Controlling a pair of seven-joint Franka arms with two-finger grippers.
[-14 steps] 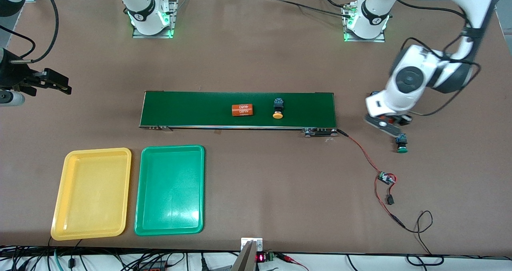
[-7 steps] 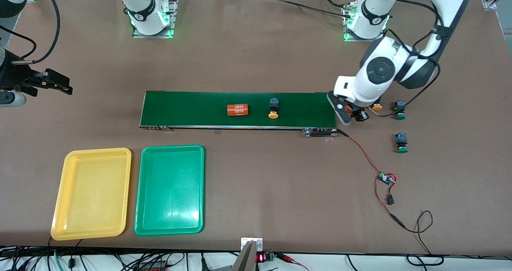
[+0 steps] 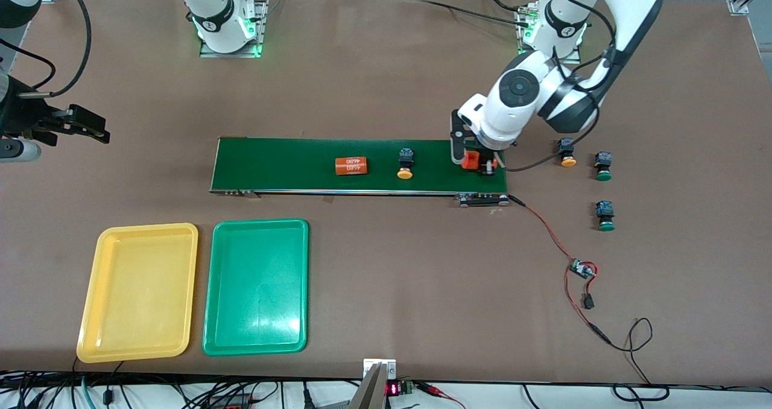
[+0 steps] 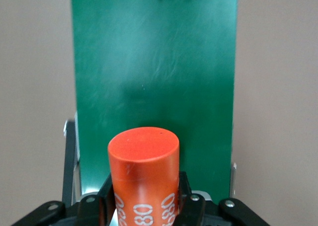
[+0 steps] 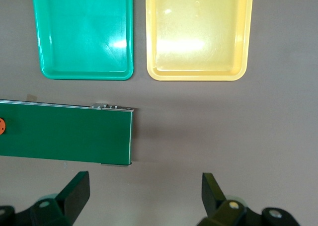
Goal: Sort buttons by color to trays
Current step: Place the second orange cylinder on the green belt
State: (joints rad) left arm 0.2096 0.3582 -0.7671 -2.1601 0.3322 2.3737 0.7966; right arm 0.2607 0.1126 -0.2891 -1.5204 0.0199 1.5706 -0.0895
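Pinched between the fingers of the left gripper (image 3: 480, 163) is an orange cylinder (image 3: 471, 157), held in the front view over the conveyor belt (image 3: 289, 164) at the end toward the left arm. On the belt a second cylinder (image 3: 351, 166) and a yellow button (image 3: 405, 163) are seen. Another yellow button (image 3: 566, 153) and two green buttons (image 3: 602, 165) (image 3: 605, 215) lie on the table toward the left arm's end. The yellow tray (image 3: 90, 288) and green tray (image 3: 214, 288) are both seen bare, nearer the camera than the belt. The right gripper (image 3: 84, 128) waits over the table at the right arm's end.

From the left wrist view, the cylinder (image 4: 144, 176) is shown gripped low on its body, above the belt (image 4: 154, 77). If released from height, it could roll off the belt.

From the right wrist view, the right gripper (image 5: 144, 193) is shown spread wide and empty, with the green tray (image 5: 44, 72) and yellow tray (image 5: 198, 76) in sight. A cylinder could be mistaken for a yellow button and put in a tray.
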